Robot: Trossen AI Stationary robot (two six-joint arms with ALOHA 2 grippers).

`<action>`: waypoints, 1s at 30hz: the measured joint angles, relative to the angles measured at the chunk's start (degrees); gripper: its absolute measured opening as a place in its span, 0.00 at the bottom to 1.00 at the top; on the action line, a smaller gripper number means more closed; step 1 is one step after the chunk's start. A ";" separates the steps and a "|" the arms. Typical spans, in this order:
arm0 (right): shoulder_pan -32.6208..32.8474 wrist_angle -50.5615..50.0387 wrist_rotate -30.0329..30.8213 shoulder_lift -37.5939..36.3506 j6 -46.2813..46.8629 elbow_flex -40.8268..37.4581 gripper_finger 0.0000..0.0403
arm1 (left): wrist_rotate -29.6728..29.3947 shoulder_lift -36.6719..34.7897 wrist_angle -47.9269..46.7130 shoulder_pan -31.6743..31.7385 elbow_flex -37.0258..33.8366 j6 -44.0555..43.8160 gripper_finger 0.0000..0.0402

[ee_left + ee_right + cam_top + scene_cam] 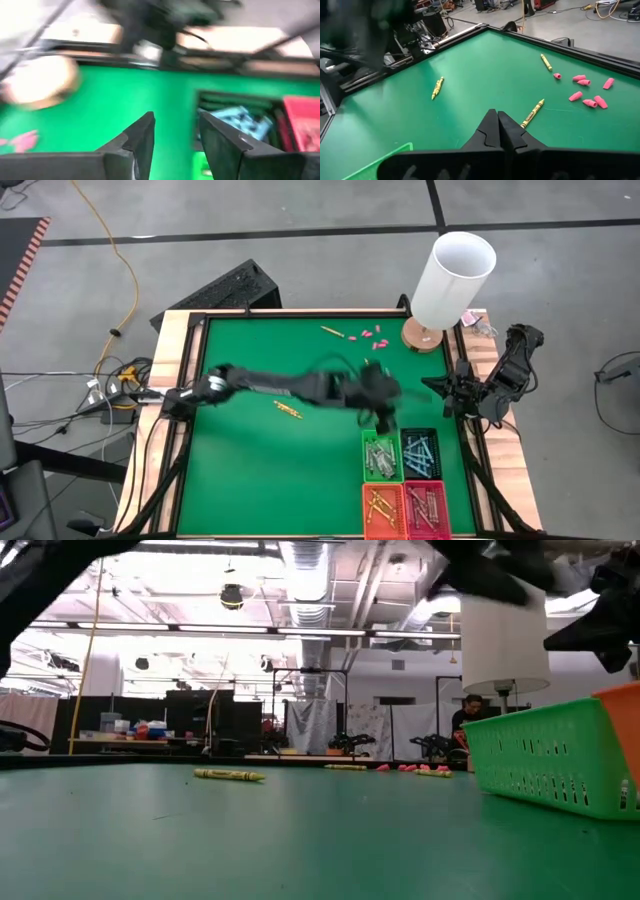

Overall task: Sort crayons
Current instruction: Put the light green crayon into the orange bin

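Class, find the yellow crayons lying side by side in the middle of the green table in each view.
High view: yellow crayons mid-table.
Low view: left of centre.
Left wrist view: not in it.
Right wrist view: upper left.
Shared landmark: the pink pieces.

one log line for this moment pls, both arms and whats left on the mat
left pincer: open, empty, over green bin | right pincer: shut, idle at table's right edge | loose: four yellow crayons on mat | pink pieces unsorted
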 joint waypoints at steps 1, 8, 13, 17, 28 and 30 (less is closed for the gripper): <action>0.00 0.00 0.00 -0.02 0.00 0.00 0.00 | -0.75 -1.88 -2.61 1.20 0.12 -1.64 0.35; 0.00 -0.08 0.00 -0.02 -0.13 0.00 0.00 | 1.39 -7.93 -23.55 9.87 -0.19 2.11 0.29; -0.02 -0.11 -0.84 0.03 -0.10 0.00 0.00 | 10.27 -8.65 -30.59 15.55 -0.11 9.93 0.30; -0.02 -0.09 -1.03 0.04 -0.09 0.00 0.00 | 16.80 -8.47 -31.06 20.56 -2.51 15.55 0.30; -0.02 -0.07 -0.98 0.04 -0.35 0.00 0.00 | 17.61 -5.95 -30.09 30.74 -2.84 35.92 0.30; -0.02 -0.07 -0.96 0.04 -0.38 0.00 0.00 | 18.98 -4.99 -30.74 31.80 -2.84 39.26 0.30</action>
